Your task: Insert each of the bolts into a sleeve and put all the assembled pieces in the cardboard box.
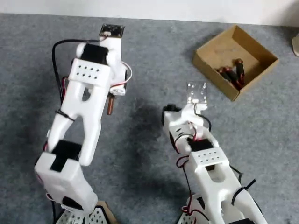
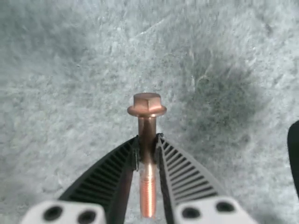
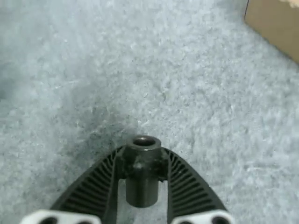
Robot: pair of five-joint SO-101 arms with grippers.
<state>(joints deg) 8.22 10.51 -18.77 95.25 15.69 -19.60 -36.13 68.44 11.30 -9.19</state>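
A copper flange bolt (image 2: 147, 109) is held by its shank in the left tool (image 2: 148, 139), hex head outward and threaded end back between the fingers. A black sleeve (image 3: 142, 163) is clamped in the right tool (image 3: 142, 151), its open bore turned away from the wrist. Both are held above the grey bench (image 1: 149, 154), well apart from each other in the high view.

The likeliest fault is judged to be a missed insertion. The head, not the thread, is presented forward, so the bore cannot be entered until the bolt is turned or the sleeve is brought to its rear end. A round shank pinched by narrow fingertips could also swivel on contact, and the bolt could be dropped.

One bolt and one sleeve are counted in the tools. One cardboard box (image 1: 231, 46) stands at upper right of the high view. About three assembled pieces (image 1: 231, 72) lie overlapped inside it, so an exact count cannot be given.
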